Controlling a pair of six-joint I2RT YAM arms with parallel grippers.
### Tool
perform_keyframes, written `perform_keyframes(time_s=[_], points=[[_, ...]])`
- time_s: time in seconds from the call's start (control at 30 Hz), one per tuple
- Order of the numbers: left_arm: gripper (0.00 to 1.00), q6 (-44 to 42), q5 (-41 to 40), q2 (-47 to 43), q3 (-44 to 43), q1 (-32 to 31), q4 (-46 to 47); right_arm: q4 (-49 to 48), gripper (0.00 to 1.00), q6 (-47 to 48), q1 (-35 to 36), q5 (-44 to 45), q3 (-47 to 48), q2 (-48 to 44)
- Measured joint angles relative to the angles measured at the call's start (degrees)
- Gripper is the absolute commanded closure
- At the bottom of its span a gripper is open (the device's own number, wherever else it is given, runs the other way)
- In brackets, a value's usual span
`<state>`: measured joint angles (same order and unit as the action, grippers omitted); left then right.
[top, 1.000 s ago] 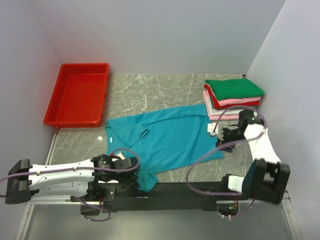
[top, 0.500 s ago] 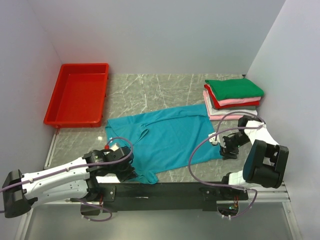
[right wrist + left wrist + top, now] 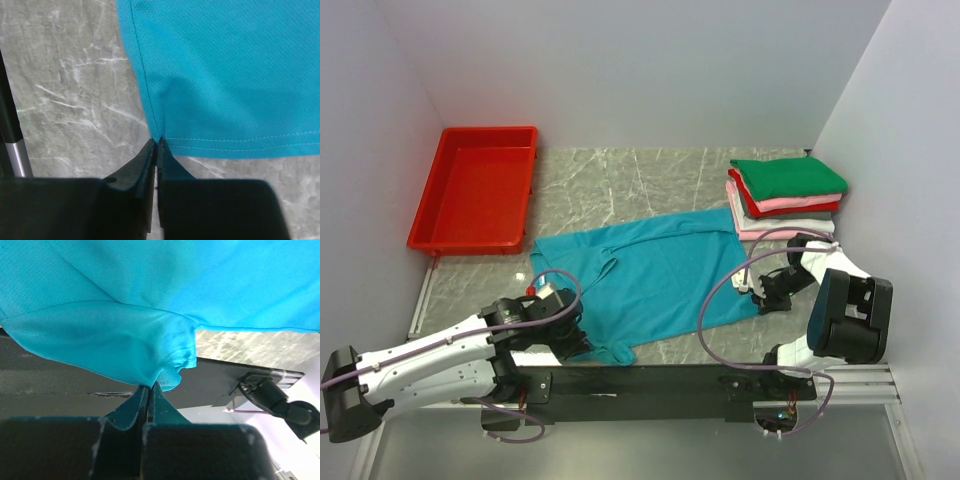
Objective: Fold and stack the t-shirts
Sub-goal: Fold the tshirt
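Note:
A teal t-shirt (image 3: pixel 650 275) lies spread flat on the marble table. My left gripper (image 3: pixel 582 345) is shut on its near sleeve; the left wrist view shows the bunched teal cloth (image 3: pixel 165 365) pinched between the fingertips of my left gripper (image 3: pixel 149 386). My right gripper (image 3: pixel 758 297) is shut on the shirt's hem corner at the right; in the right wrist view my right gripper (image 3: pixel 156 141) pinches the stitched corner of the teal t-shirt (image 3: pixel 225 75). At the back right sits a stack of folded t-shirts (image 3: pixel 783 195), green on top, then red, pink and whitish.
A red plastic tray (image 3: pixel 476 190) stands at the back left, empty. Walls close the table at the back and on both sides. A black rail (image 3: pixel 660 380) runs along the near edge by the arm bases.
My right gripper has moved down to the shirt's right hem corner and shut on it. My left arm has swung forward, drawing the near sleeve slightly toward the back.

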<state>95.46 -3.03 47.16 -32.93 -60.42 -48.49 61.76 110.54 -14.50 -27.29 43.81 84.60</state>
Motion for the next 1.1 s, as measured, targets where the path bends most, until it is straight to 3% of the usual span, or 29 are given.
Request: perform_keyframes(time_s=[0.33, 0.73, 1.1], points=[[1.0, -3.8, -4.48, -0.42, -8.76, 4.2, -4.11, 0.35, 1.0, -4.11, 0.0, -4.48, 5.11, -5.57], [1.0, -11.67, -9.4, 1.07, -15.65, 11.91, -6.34, -5.27, 1.0, -13.84, 0.48, -8.81, 7.45, -5.35], [1.0, -22.73, -10.05, 5.66, -18.71, 24.92, -2.21, -16.48, 1.0, -26.45, 4.33, -7.63, 7.52, -1.44]])
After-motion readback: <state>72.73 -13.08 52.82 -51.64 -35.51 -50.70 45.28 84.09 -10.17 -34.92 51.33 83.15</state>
